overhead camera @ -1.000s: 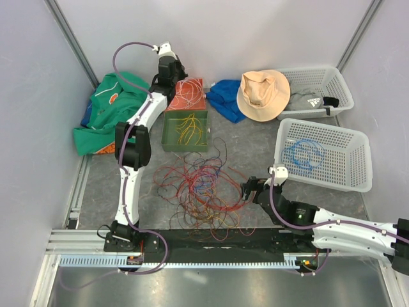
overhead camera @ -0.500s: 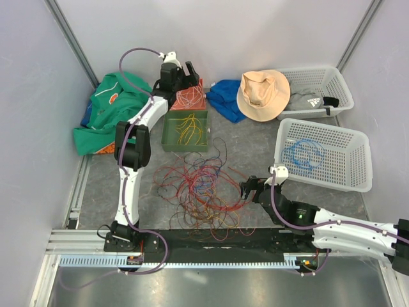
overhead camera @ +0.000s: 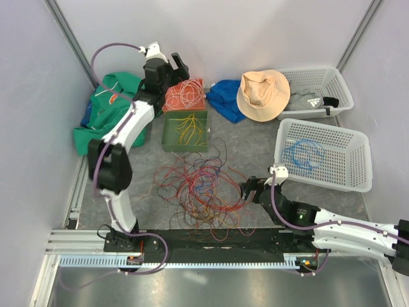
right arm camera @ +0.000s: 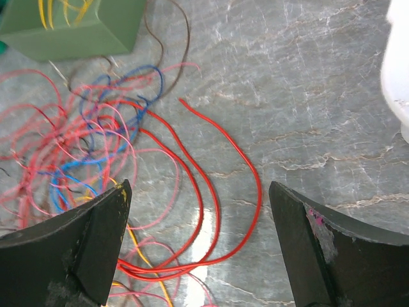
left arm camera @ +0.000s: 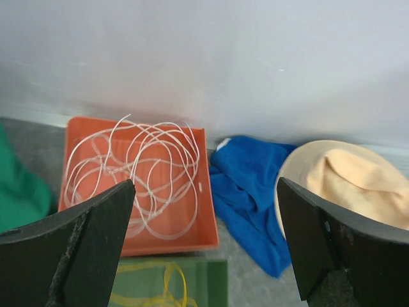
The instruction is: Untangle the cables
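Hovering with the left gripper [left arm camera: 204,217] spread wide and empty close to the back wall, just over the orange tray [left arm camera: 179,240] holding white coils [left arm camera: 137,169]. Poising the right gripper [right arm camera: 198,249] just as wide, gripping nothing, low over the table [right arm camera: 307,96] at the right fringe of the cables [overhead camera: 201,192], with one red strand [right arm camera: 220,160] looping beneath. Finding the main tangle mid-table, bounded by the green tray [overhead camera: 185,148] behind and the black rail [overhead camera: 211,238] in front. Seeing bare surface rightward up to the white basket [overhead camera: 281,147]
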